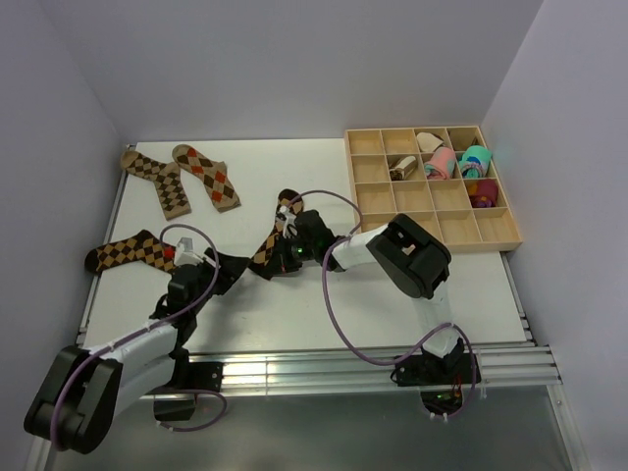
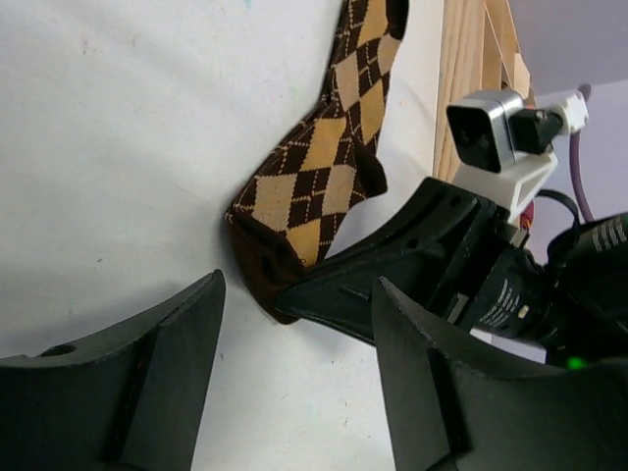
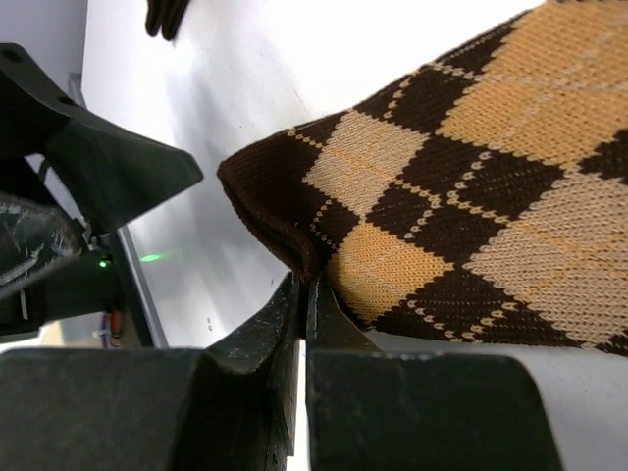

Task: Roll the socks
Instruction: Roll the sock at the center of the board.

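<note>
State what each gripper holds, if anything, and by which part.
The right gripper pinches the brown-and-tan argyle knit sock by the edge of its dark brown end. The left gripper is open and holds nothing.

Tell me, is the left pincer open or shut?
Open. In its wrist view the left pincer shows fingers wide apart, gripping nothing; the argyle sock ends near their tips.

Bright, even overhead light casts soft shadows and glares off the white table (image 1: pixel 265 314).
</note>
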`<state>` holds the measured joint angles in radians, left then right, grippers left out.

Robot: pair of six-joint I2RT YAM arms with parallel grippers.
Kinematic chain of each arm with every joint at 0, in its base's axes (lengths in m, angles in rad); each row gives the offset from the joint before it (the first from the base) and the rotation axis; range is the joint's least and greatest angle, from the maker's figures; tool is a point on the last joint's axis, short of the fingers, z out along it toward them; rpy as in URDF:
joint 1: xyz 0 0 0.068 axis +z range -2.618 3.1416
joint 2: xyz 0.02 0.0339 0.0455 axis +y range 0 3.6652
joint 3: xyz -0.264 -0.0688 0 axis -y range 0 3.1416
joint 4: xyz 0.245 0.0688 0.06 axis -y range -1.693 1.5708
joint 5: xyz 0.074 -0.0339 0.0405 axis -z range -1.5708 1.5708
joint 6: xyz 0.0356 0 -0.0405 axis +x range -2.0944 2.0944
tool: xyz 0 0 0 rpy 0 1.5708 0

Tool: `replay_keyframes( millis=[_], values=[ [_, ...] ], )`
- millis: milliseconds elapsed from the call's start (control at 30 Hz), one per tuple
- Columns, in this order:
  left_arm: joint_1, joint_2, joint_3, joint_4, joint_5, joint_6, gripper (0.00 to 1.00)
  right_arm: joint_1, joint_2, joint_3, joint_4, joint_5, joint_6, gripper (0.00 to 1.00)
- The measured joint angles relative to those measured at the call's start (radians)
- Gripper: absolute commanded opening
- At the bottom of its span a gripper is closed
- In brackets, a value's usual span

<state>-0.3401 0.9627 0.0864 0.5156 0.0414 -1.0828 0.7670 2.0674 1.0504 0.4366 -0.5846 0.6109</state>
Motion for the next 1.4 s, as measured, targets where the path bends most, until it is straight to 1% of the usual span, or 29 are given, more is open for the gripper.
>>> replay_keyframes(
  millis=[67,167,267,300,367,400,433,533,833,1100,1300,1400],
  values=[
    [0.000,0.029,-0.021,0.072,0.010,0.007,0.70,-0.002,0.002,0.000,0.001,-0.008,0.017,0.00],
    [0.000,0.088,-0.024,0.159,0.029,0.025,0.68,-0.002,0.002,0.000,0.000,-0.009,0.029,0.00],
    [0.000,0.152,-0.024,0.242,0.055,0.035,0.62,-0.005,0.007,0.003,0.000,-0.015,0.036,0.00],
    [0.000,0.175,-0.024,0.266,0.065,0.041,0.58,-0.006,0.011,0.006,0.000,-0.019,0.040,0.00],
    [0.000,0.219,-0.022,0.303,0.082,0.043,0.53,-0.007,0.013,0.009,0.000,-0.026,0.048,0.00],
    [0.000,0.235,-0.021,0.314,0.089,0.044,0.47,-0.008,0.014,0.010,0.000,-0.027,0.051,0.00],
    [0.000,0.257,-0.020,0.331,0.097,0.043,0.44,-0.008,0.015,0.010,0.000,-0.029,0.055,0.00],
    [0.000,0.295,-0.019,0.364,0.112,0.045,0.40,-0.012,0.018,0.011,0.001,-0.034,0.064,0.00],
    [0.000,0.421,-0.006,0.491,0.131,0.046,0.39,-0.018,0.047,0.033,0.013,-0.066,0.088,0.00],
    [0.000,0.591,-0.019,0.702,0.167,0.044,0.43,-0.026,0.059,0.038,0.023,-0.090,0.110,0.00],
    [0.011,0.648,-0.026,0.755,0.183,0.042,0.40,-0.028,0.062,0.038,0.027,-0.097,0.116,0.00],
    [0.039,0.661,-0.026,0.762,0.198,0.042,0.40,-0.028,0.062,0.038,0.027,-0.097,0.117,0.00]
  ],
)
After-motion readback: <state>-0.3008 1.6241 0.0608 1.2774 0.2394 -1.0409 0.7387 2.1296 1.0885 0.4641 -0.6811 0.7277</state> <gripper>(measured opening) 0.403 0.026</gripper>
